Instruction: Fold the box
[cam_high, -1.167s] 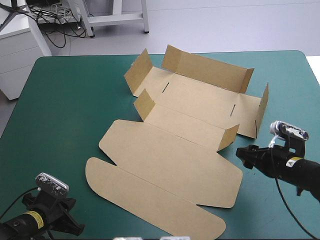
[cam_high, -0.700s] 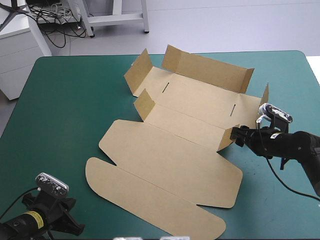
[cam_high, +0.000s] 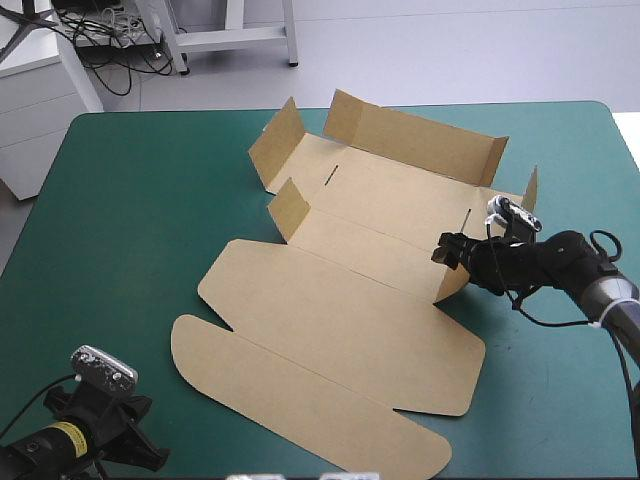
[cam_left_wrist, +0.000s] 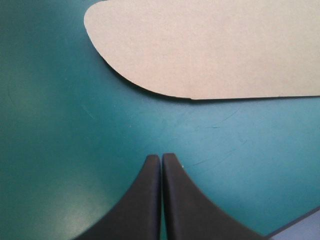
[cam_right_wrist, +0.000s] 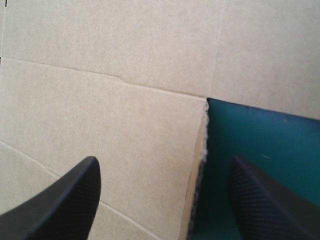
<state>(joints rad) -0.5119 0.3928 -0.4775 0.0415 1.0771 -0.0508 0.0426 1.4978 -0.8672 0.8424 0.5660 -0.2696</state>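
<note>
**While one hand idles, the other's at the box**

Count: one brown box (cam_high: 340, 330), two hands. It's a cut sheet mid-worktop (cam_high: 120, 200), with the far walls and side flaps raised and the rounded lid lying flat toward the near edge. The left hand (cam_left_wrist: 161, 157) is pinched closed and empty beside the lid. The right hand (cam_right_wrist: 163, 159) is spread wide, straddling an upright flap's edge.

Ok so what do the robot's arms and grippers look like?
Both arms are black. The left arm carries a yellow band, the right arm a pale band farther back. Each gripper has two broad black fingers shaped like curved fins.
</note>
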